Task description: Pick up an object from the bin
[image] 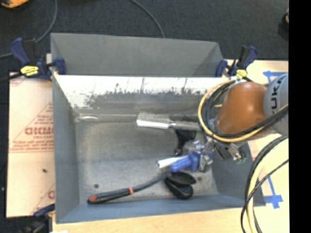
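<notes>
The grey bin (112, 149) holds four loose things, and the brush (167, 125), with its wide silver head and a black tool lying across its thin handle, serves as the marker for the rest. Just beside its handle, on the side toward the bin's near wall, lies a short blue-and-white tube (180, 163), perhaps a pen or a small toy, with its white end pointing toward the brush's head end and its blue end pointing the other way. Beyond the tube, farther from the brush, a black ladle (180, 186) rests with its bowl near the tube and its long handle trailing off under the brush's head end. The arm's orange cover (240, 109) and looped cables (206, 115) hang off the handle end of the brush, and the jaws sit low beneath them, right at the blue end of the tube. Whether the jaws are open or closed cannot be told, and the tube may be touching them or merely lying against them. As a judgement, this is the grasping step, with the tube as the likely pick. The next move calls for a firm close across the tube's narrow body, then a straight lift that keeps clear of the bristles and the ladle bowl, since a round tube could roll or slip out.
</notes>
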### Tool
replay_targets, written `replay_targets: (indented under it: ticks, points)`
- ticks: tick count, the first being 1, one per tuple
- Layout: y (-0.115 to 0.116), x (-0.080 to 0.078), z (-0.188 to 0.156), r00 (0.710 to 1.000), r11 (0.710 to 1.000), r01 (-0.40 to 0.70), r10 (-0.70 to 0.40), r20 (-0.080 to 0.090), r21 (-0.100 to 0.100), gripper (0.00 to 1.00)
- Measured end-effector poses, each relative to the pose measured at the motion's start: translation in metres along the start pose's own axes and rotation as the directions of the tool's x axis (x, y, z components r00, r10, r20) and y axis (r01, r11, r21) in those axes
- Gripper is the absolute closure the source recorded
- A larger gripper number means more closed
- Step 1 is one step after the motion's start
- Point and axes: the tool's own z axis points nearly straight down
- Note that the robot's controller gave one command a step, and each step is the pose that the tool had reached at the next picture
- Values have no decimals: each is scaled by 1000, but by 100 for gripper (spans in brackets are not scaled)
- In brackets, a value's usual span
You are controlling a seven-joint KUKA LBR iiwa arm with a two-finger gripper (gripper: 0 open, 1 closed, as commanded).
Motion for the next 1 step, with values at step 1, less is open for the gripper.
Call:
replay_targets:
  ticks: [1]
  points:
    - [37, 20, -49, 999, 999, 49, -49, 0, 0, 100]
